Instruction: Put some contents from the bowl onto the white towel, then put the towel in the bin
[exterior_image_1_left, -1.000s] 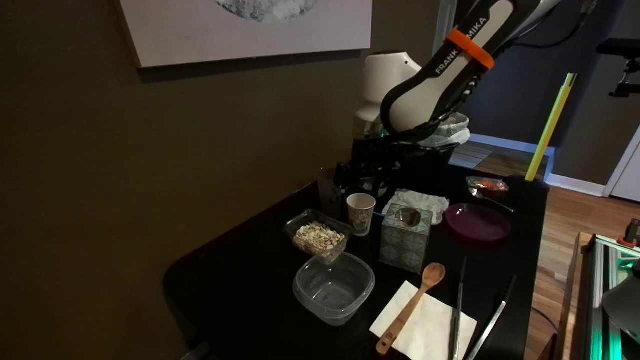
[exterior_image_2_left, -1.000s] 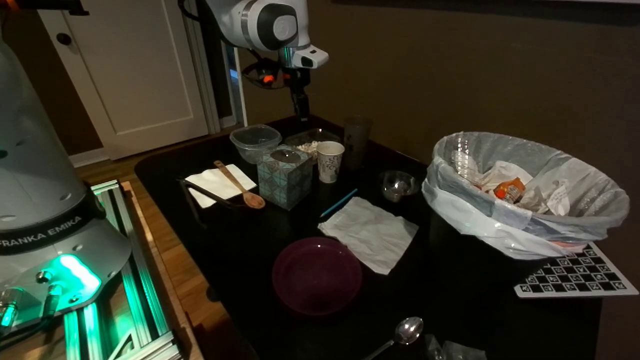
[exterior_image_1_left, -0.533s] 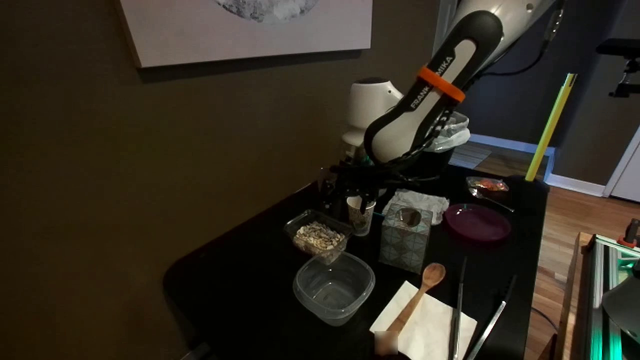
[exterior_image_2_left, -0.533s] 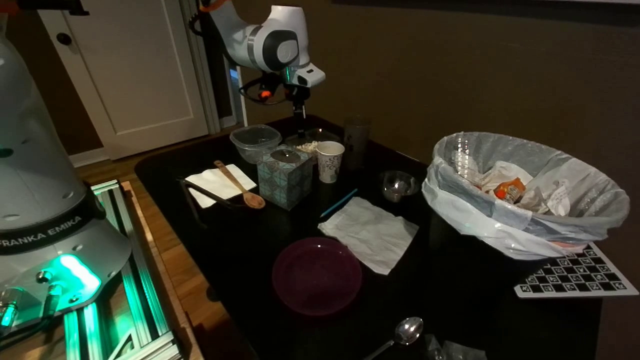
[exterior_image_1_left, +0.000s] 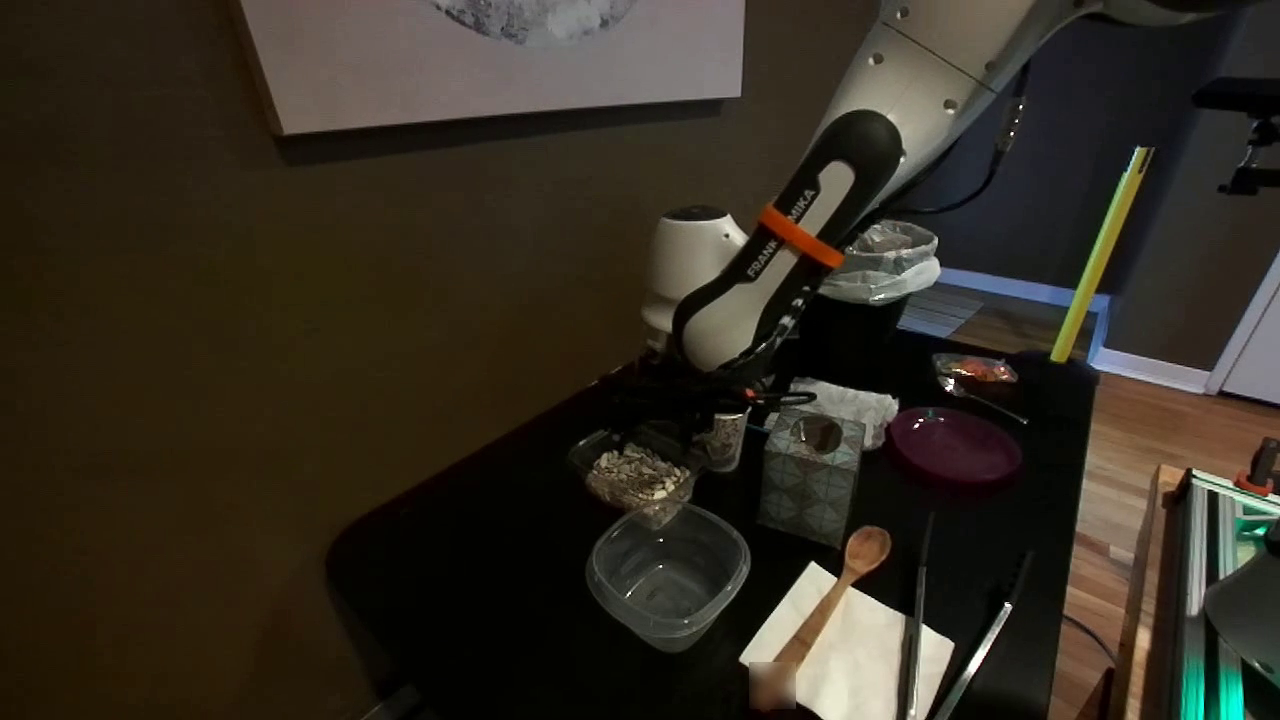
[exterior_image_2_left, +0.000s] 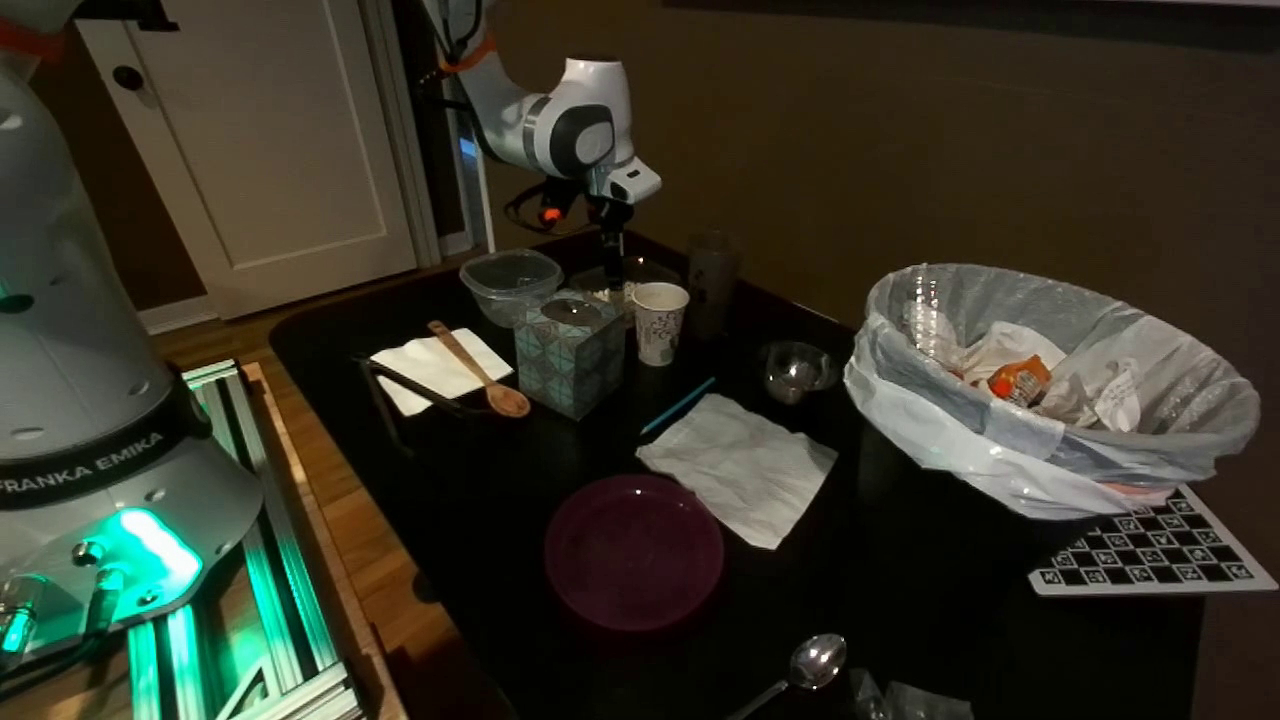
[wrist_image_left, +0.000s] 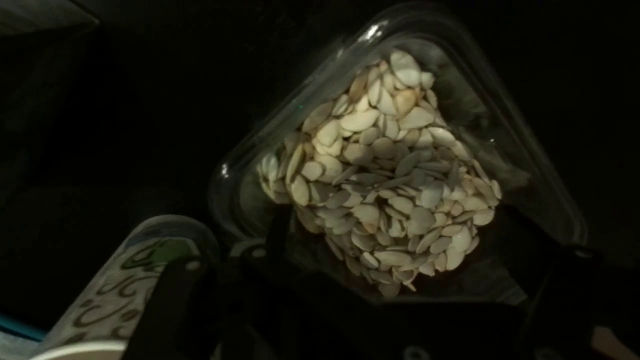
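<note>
The black hand (wrist_image_left: 400, 220) is hanging spread over the clear squarish dish (wrist_image_left: 511, 131) of pale flat seeds (wrist_image_left: 380, 145), contact being unclear.

Spread over the black counter (exterior_image_1_left: 480, 570): directly below the tool (exterior_image_2_left: 614, 274), the bowl (wrist_image_left: 505, 145); near the tool, paper cup (exterior_image_2_left: 660, 335), tall tumbler (exterior_image_2_left: 713, 290), clear tub (exterior_image_1_left: 668, 590) and patterned box (exterior_image_2_left: 570, 365); farther from the tool, glass dish (exterior_image_2_left: 797, 375), blue stick (exterior_image_2_left: 678, 405), white towel (exterior_image_2_left: 735, 465) and pale napkin (exterior_image_1_left: 872, 622); well apart, maroon plate (exterior_image_2_left: 634, 555) and metal spoon (exterior_image_2_left: 818, 660).
</note>
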